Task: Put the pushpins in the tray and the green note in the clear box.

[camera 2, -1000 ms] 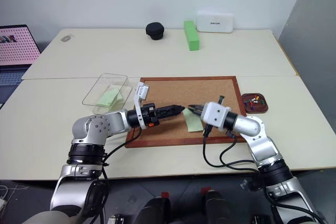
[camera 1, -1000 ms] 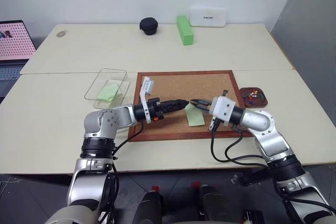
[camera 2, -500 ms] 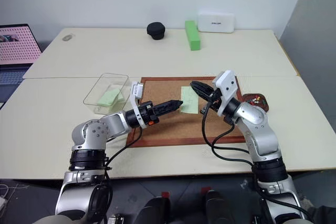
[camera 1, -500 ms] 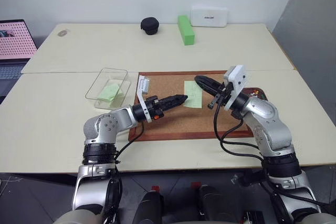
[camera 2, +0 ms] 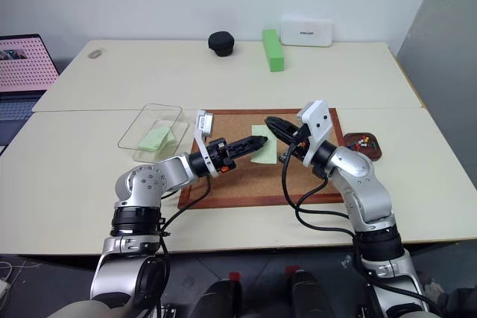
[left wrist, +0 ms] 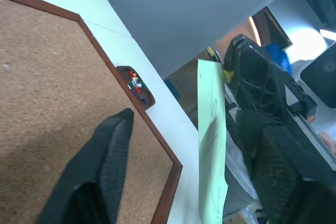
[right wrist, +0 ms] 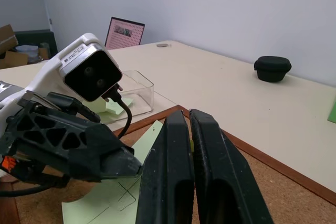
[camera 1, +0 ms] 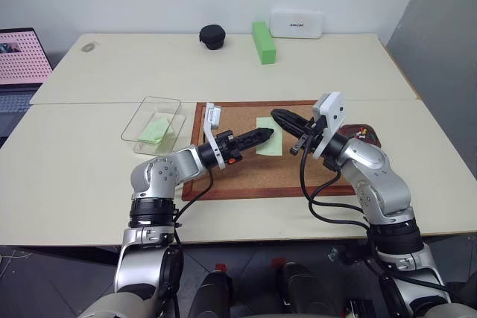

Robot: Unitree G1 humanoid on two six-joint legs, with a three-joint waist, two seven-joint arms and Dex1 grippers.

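Coloured pushpins (camera 1: 360,132) already sit in the small reddish-brown tray (camera 1: 370,136) at right. The right gripper (camera 1: 281,118) pinches the pale-green paper note (camera 1: 268,125) above the corkboard (camera 1: 298,169); the left gripper's (camera 1: 266,134) fingers straddle it, half-open. The clear plastic box (camera 1: 141,118) waits left.

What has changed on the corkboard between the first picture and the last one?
The right gripper, shut on the green note, lifted it from the board's near edge up to the middle of the corkboard. The left gripper came to the note's edge, its fingers closing in around it. The clear box with another green sheet inside, the tray of pushpins and the green block stayed put.
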